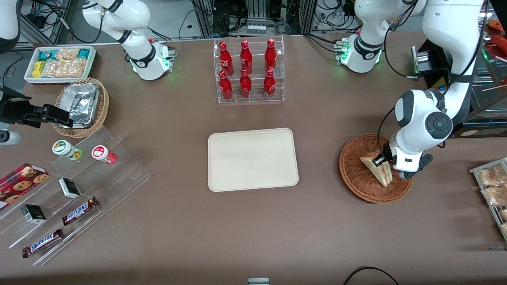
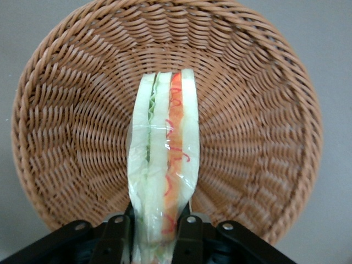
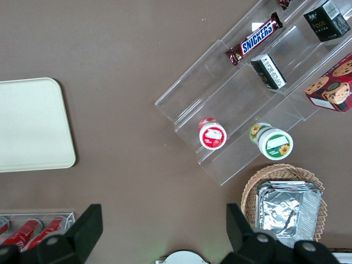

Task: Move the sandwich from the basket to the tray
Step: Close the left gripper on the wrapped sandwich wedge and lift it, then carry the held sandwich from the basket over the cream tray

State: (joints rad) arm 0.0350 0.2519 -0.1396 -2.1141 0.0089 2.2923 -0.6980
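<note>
I see the pincer (image 2: 157,231) above the basket (image 1: 356,180), its two fingers (image 2: 116,234) clamped on either side of the sandwich (image 1: 378,168) — bread slices squeezed between them in my wrist view; the sandwich stands on edge in the reddish wicker bowl, cut side up, showing green, white and orange-red layers under clear wrap; whether it touches the weave beneath I cannot tell; the basket sits on the brown tabletop (image 1: 317,237) toward the working arm's end; the cream tray (image 1: 252,159) lies flat mid-tabletop, well apart from the basket — nothing on it.
</note>
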